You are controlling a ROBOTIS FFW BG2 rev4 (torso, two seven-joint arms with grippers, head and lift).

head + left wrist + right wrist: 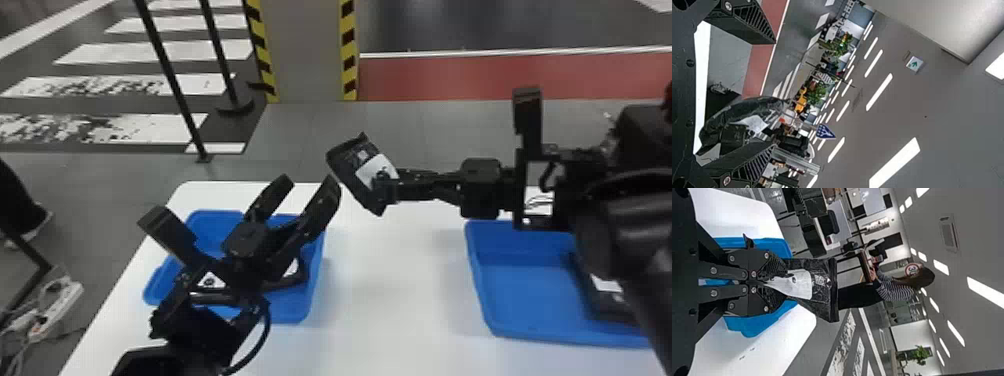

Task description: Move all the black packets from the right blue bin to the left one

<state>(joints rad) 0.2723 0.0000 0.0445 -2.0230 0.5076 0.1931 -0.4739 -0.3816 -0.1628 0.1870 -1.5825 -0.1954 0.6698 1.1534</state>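
My right gripper (386,189) is shut on a black packet (348,170) with a white label, held above the table's far side between the bins. In the right wrist view, the right gripper (777,281) pinches the labelled end of the packet (820,288). Over the left blue bin (295,311) my left gripper (309,181) stands open, its fingers slanting toward the held packet. The left wrist view shows the left gripper (774,94) with spread fingers and the packet (736,111) beyond. Another black packet (607,307) lies in the right blue bin (525,295), partly behind the right arm.
Both bins stand on a white table (395,280), with a gap between them. The left arm covers much of the left bin, where white patches show on dark shapes. Black posts (172,80) and a striped pillar (307,55) stand beyond the table.
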